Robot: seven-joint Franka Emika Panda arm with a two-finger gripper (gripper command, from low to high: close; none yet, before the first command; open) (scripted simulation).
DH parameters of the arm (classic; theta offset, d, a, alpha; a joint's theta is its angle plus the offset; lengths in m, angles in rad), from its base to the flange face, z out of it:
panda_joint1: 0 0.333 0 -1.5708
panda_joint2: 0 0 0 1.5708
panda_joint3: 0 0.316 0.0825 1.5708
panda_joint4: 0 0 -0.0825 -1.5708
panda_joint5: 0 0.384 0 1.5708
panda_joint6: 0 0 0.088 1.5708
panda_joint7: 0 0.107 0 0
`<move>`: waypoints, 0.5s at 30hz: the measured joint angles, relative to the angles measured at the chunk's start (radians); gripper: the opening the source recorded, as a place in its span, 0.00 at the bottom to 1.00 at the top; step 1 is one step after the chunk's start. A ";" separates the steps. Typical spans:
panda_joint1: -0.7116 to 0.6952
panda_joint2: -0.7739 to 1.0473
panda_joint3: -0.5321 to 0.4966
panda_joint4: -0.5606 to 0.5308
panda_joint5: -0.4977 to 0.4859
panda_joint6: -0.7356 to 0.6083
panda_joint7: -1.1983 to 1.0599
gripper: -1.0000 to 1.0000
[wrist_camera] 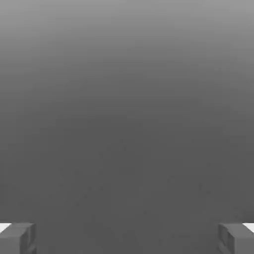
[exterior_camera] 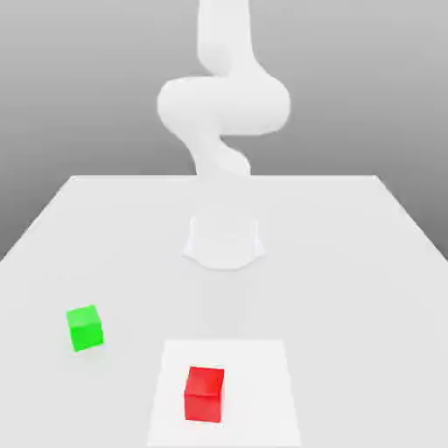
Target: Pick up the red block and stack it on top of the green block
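Since nothing's been grabbed yet: pretty much step one, the approach before any pickup.

Green block: sitting flat on the tabletop, over toward the exterior view's left, nothing on top of it. Well apart from the red one.

Arm: up at the back above its round base, curled high, nowhere near either cube.

Red block: resting square on a paler patch of the tabletop, near the front edge, a bit to the exterior view's right of the green one. Untouched, faces clear on all visible sides.

Hand: fingers spread wide apart, one fingertip at each side of the hand view, nothing between them. Looking out at plain grey, no cube under it, so probably not aimed down at the tabletop yet.

Step in hand: reach phase, getting over the red block.

Next move, best guess: swing down and forward until centred over the red cube, keep the fingers wide, line them up with two opposite faces, then drop straight and squeeze.

After that: lift clear, carry toward the exterior view's left, set down square on green. Smaller-looking base there, so centring probably matters.
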 joint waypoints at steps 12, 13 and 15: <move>-0.020 0.441 -0.008 -0.144 -0.001 0.205 0.016 0.50; -0.019 0.478 -0.012 -0.156 -0.001 0.221 0.018 0.50; -0.021 0.550 -0.014 -0.180 -0.001 0.255 0.020 0.50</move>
